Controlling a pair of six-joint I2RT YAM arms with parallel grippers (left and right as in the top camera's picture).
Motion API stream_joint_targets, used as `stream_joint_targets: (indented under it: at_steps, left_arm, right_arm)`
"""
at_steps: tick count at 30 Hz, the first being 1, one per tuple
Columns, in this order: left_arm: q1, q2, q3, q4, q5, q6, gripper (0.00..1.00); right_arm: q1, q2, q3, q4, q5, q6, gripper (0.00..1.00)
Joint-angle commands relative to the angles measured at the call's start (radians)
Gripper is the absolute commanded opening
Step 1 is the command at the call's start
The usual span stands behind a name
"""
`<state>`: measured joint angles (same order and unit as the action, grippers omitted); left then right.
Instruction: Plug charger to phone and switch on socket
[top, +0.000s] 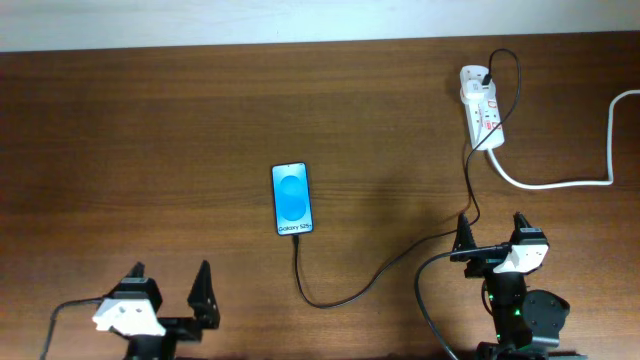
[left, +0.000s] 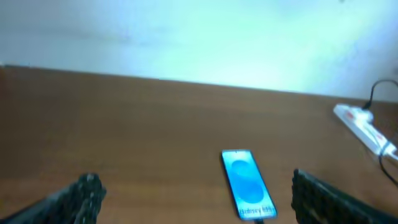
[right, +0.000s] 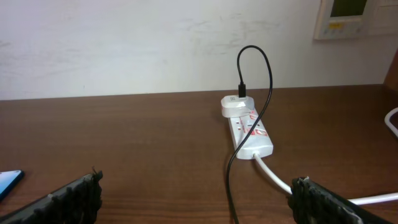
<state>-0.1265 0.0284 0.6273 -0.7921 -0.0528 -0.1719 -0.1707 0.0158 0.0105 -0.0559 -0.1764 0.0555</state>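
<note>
Both grippers hover empty at the near edge of the table (top: 150, 130): the left gripper (top: 170, 278) gapes wide, and so does the right gripper (top: 492, 235). Mid-table the phone (top: 291, 199) lies flat, screen lit blue. From its near end the charger (top: 330, 304) loops past the right gripper to the socket (top: 484, 110), far right, where its plug sits. I can't tell if the tip is seated in the phone.

Phone (top: 291, 199) mid tabletop (top: 150, 130), screen lit. Charger (top: 345, 301) runs from its btm edge to socket (top: 481, 107), far R. L gripper (top: 170, 272) & R gripper (top: 492, 226) spread wide, empty.
</note>
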Motion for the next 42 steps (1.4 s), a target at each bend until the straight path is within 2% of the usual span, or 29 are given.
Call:
stream_joint_targets:
  at_steps: [1,8,14,24,34,42]
  left_arm:
    - [-0.002,-0.023,-0.148,0.167,-0.024,0.014,0.99]
    - [-0.007,-0.023,-0.409,0.549,-0.023,0.047,0.99]
    - [-0.007,-0.024,-0.563,0.756,-0.04,0.047,0.99]
    - [-0.006,-0.024,-0.619,0.811,-0.17,0.048,0.99]
    - [-0.006,-0.024,-0.619,0.912,-0.172,0.133,0.99]
    - [-0.006,-0.024,-0.619,0.783,-0.149,0.143,0.99]
  right_arm:
    - [-0.007,-0.011,-0.005,-0.008,0.008,0.002,0.98]
    - [-0.007,-0.011,-0.005,-0.008,0.008,0.002,0.98]
    - [-0.007,-0.011,-0.005,-0.008,0.008,0.002,0.98]
    - [-0.007,-0.011,-0.005,-0.008,0.008,0.002,0.98]
    - [-0.007,-0.011,-0.005,-0.008,0.008,0.002,0.99]
    - [-0.007,-0.011,-0.005,-0.008,0.008,0.002,0.98]
